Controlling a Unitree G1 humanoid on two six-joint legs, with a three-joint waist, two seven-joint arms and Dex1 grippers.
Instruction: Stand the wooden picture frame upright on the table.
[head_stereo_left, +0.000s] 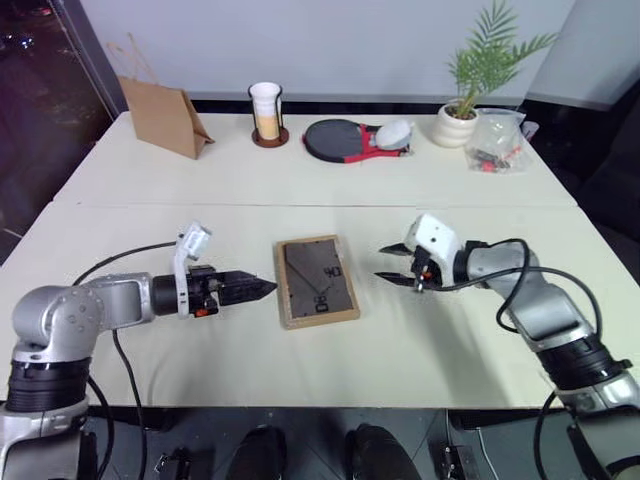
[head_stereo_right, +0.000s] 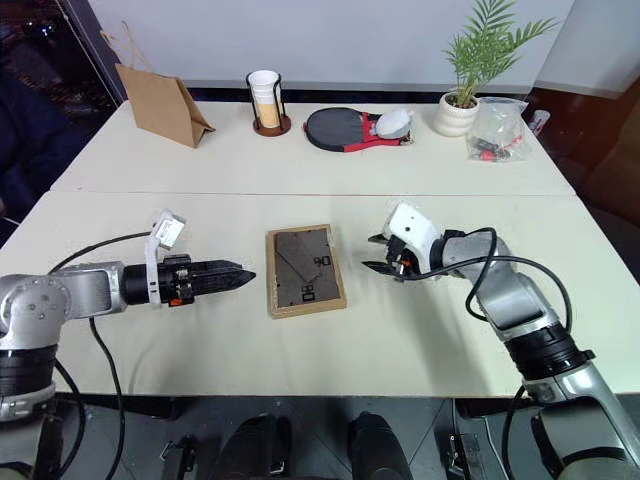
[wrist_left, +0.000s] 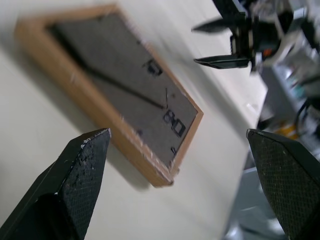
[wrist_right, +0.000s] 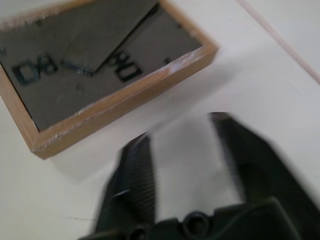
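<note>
A wooden picture frame (head_stereo_left: 317, 281) lies flat, back panel up, on the cream worktop (head_stereo_left: 420, 330). The left claw (wrist_left: 180, 165), spread wide, and the right claw (head_stereo_left: 398, 265), apart and empty, flank the frame. Likely risk: a claw nudging the frame's edge slides it instead of lifting it.

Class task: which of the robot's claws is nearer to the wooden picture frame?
Left, narrowly. The left claw points at the wooden picture frame just off its left edge; the right claw hovers slightly farther off its right edge.

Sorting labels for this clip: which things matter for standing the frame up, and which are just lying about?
Job: wooden picture frame, lying back-up; table; left claw; right claw.
Lying about: paper bag, cup holder, paddle, potted plant, plastic bag.
</note>
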